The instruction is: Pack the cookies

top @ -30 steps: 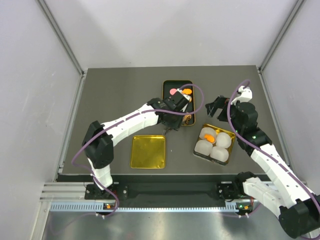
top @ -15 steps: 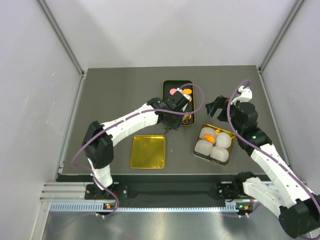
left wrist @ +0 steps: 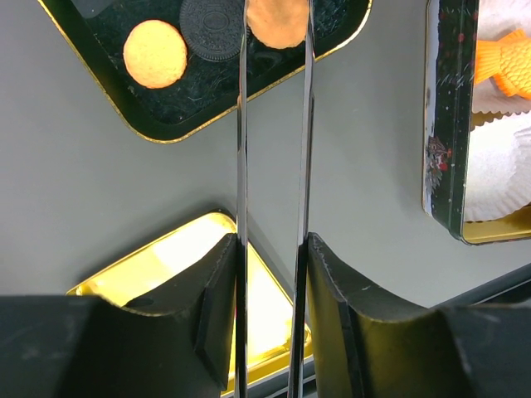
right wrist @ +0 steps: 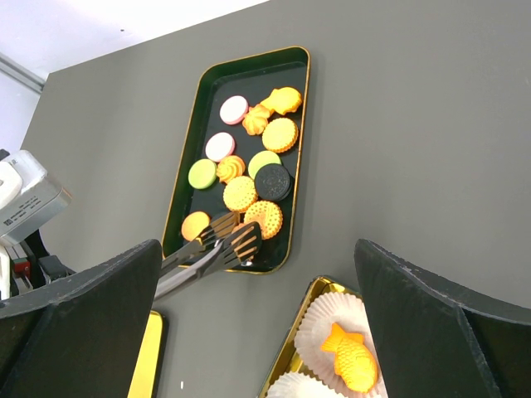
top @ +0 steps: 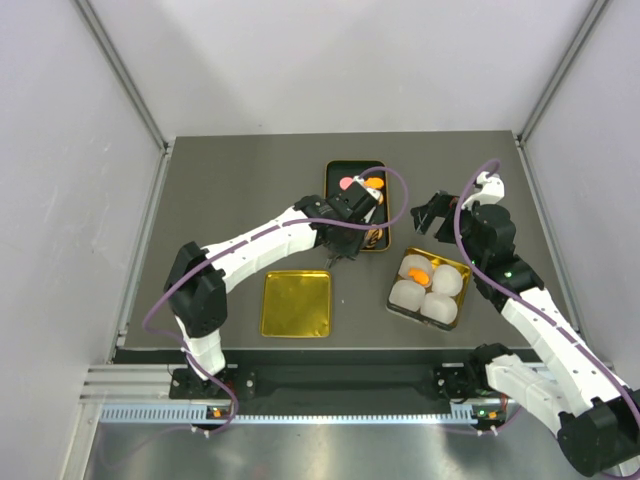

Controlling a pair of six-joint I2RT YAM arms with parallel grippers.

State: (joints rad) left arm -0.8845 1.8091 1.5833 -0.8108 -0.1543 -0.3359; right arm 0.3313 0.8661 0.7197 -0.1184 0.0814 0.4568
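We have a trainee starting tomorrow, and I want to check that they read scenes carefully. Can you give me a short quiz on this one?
1. True or false: the right fingers are shut on a cookie.
2. What do the left fingers hold?
3. How many of the four paper cups hold a cookie? A none; B one; C all.
Key: 1 false, they stand open and empty. 2 tongs, tips over the tray. 3 B, the orange fish.
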